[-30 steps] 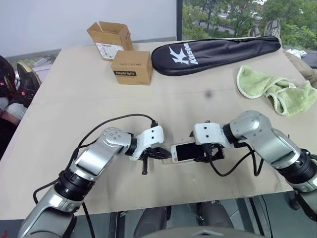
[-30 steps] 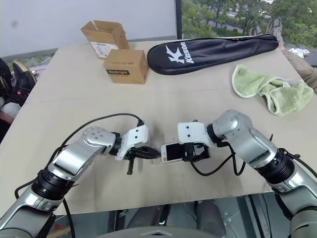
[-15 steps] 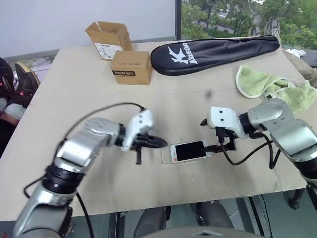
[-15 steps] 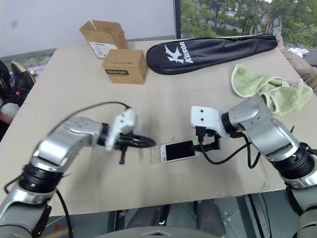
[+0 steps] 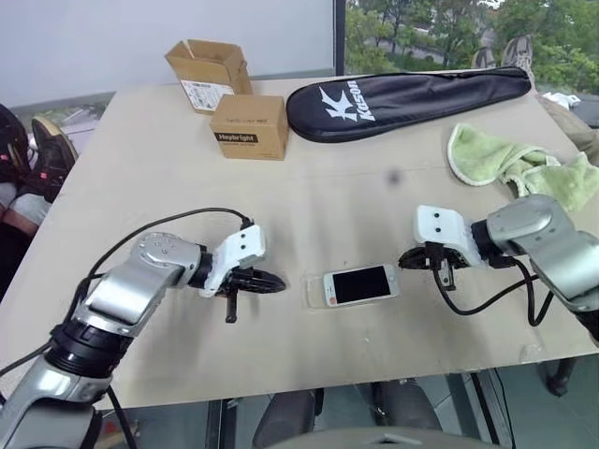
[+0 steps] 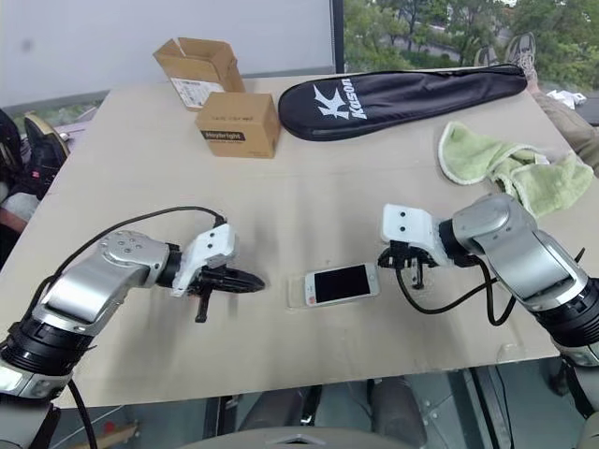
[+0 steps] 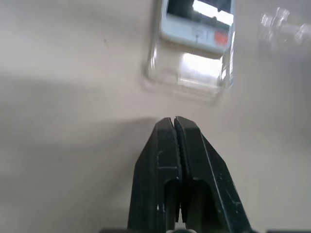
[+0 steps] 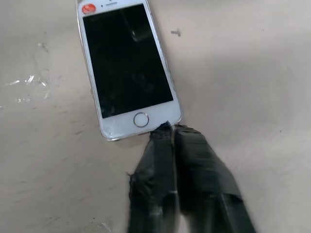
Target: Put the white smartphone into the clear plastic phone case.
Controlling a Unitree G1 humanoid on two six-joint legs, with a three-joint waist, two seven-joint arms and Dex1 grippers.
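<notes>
The left gripper (image 5: 278,281) has its two black fingers pressed together on nothing, tips clear of the tan table (image 5: 140,168). At its 3 o'clock, a short gap away, lies the clear plastic phone case (image 5: 314,291), flat on the table. The white smartphone (image 5: 360,284) lies screen up over the case; whether it is seated within the rim cannot be told, and the case's left end sticks out past the phone. At the phone's 3 o'clock the right gripper (image 5: 405,259) is likewise closed and empty, its tips just beside the phone's home-button end (image 8: 141,119). Toward 12 o'clock, well apart, stand two cardboard boxes (image 5: 248,126), a black racket bag (image 5: 407,98) and, at 1 o'clock, a green cloth (image 5: 510,168).
</notes>
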